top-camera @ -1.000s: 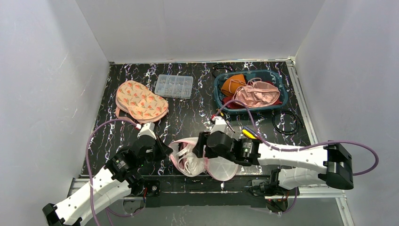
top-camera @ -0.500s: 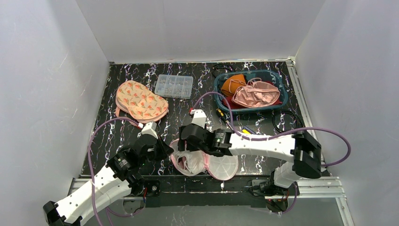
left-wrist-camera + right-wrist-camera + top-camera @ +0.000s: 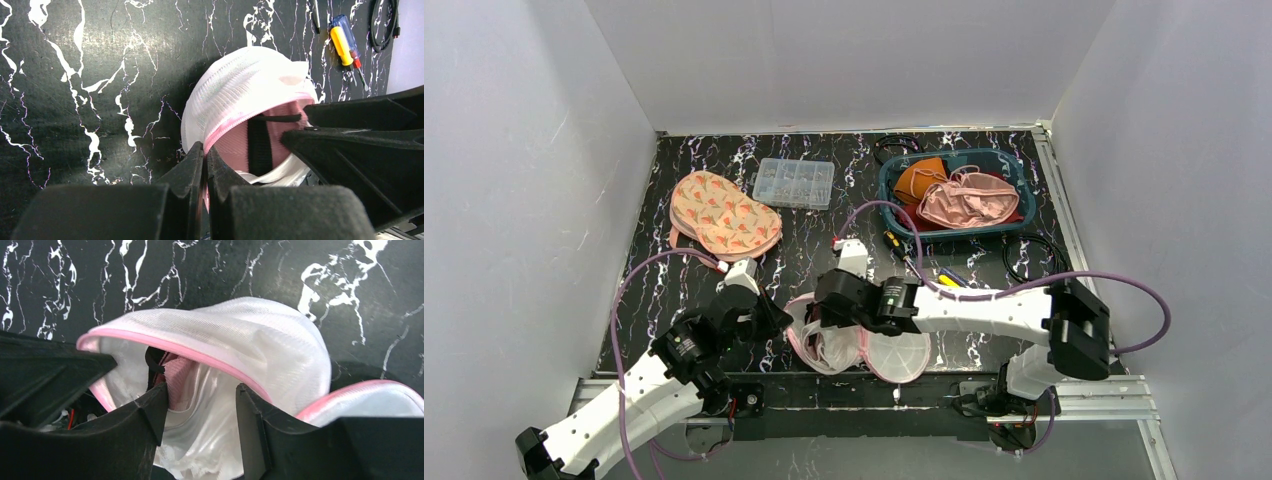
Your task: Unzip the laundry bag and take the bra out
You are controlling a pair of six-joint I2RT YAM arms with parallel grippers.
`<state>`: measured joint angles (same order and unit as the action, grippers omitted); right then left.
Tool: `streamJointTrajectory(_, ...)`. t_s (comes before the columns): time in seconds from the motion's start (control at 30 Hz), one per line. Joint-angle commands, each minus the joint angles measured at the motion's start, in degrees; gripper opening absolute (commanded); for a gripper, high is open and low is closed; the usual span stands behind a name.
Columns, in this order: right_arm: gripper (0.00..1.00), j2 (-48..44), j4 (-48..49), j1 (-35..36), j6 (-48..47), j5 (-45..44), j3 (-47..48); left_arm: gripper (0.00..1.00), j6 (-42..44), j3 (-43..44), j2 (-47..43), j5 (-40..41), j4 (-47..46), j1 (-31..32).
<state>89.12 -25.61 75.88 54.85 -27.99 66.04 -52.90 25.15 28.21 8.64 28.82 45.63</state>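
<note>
The black, white-veined marble-pattern table (image 3: 844, 215) carries all items. At its far right stands the teal oval plastic basket (image 3: 883, 190), which holds orange and pink garments. At far left lies a peach, print-patterned padded fabric piece (image 3: 722, 213).

The white mesh dome-shaped laundry bag with pink trim (image 3: 809, 338) sits at the near edge of the table, between the two arms. It is unzipped. One half stands as a dome and the other half lies flat just to its right.

A clear plastic compartment box (image 3: 794, 182) lies at the far centre, well apart from the bag.

The left gripper (image 3: 205, 152) is clenched, with the pink-trimmed rim of the bag pinched between its fingertips. The right gripper (image 3: 200, 395) has its jaws apart. They reach into the bag mouth with loose mesh between them, and no grasp is visible.

The pink bra with a black strap (image 3: 235, 147) is inside the bag, partly visible through the opening.

A yellow-handled and a blue-handled screwdriver (image 3: 343, 42) lie side by side on the table beyond the bag.
</note>
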Motion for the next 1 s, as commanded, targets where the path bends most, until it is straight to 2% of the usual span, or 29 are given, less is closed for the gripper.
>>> streamJointTrajectory(0.0,0.58,-6.0,-1.0,0.2,0.2,0.0,-3.7,0.0,0.7,1.3,-1.0,1.9,1.2,0.3)
streamJointTrajectory(0.23,0.51,-11.3,0.9,0.3,1.8,1.8,-8.6,0.0,0.4,1.2,-0.8,2.1,1.4,0.3)
streamJointTrajectory(0.47,0.5,-13.4,4.7,0.3,3.3,4.1,-12.3,0.0,0.2,1.2,-0.6,1.8,1.3,0.3)
streamJointTrajectory(0.63,0.3,-14.4,8.7,0.2,4.2,6.0,-15.4,0.0,0.1,1.0,-0.7,0.6,0.4,0.3)
streamJointTrajectory(0.83,0.22,-16.0,10.4,0.2,5.0,6.5,-17.6,0.0,0.0,0.8,-0.4,-0.4,-0.3,0.3)
streamJointTrajectory(0.97,0.09,-18.2,11.4,0.2,4.5,7.3,-20.1,0.0,-0.5,0.2,-0.9,-0.3,-0.3,0.3)
